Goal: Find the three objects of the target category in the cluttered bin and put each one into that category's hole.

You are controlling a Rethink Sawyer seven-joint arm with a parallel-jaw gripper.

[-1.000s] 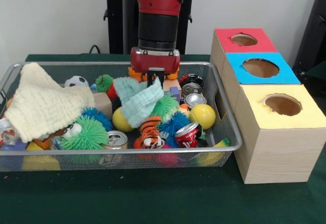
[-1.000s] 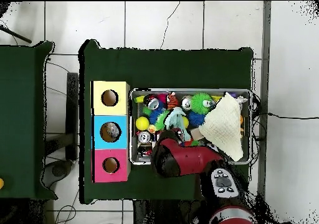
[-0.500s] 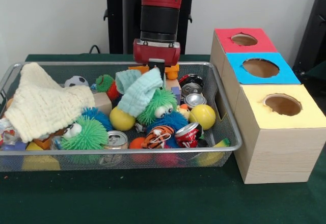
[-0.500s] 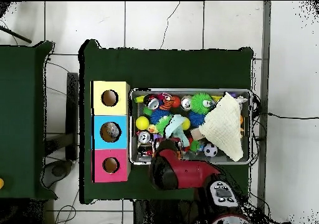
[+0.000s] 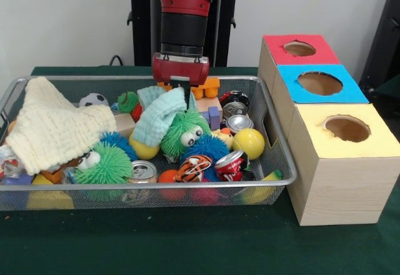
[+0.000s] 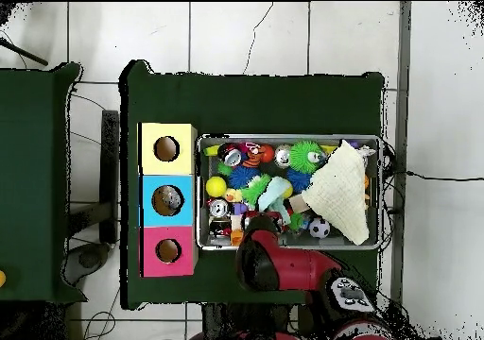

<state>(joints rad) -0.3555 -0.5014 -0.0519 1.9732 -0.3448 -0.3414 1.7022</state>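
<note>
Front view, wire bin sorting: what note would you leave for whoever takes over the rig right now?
Tool: low over the silver wire mesh bin, at the upper end of the pale teal knitted cloth; its grip cannot be judged.
The cloth drapes over the green fuzzy toy with googly eyes; the bin is full of mixed clutter.
The wooden boxes with the red top, blue top and yellow top stand beside the bin; the hole contents are unreadable.
Done: nothing confirmable.
Left: find three target items and drop each in its hole.
</note>
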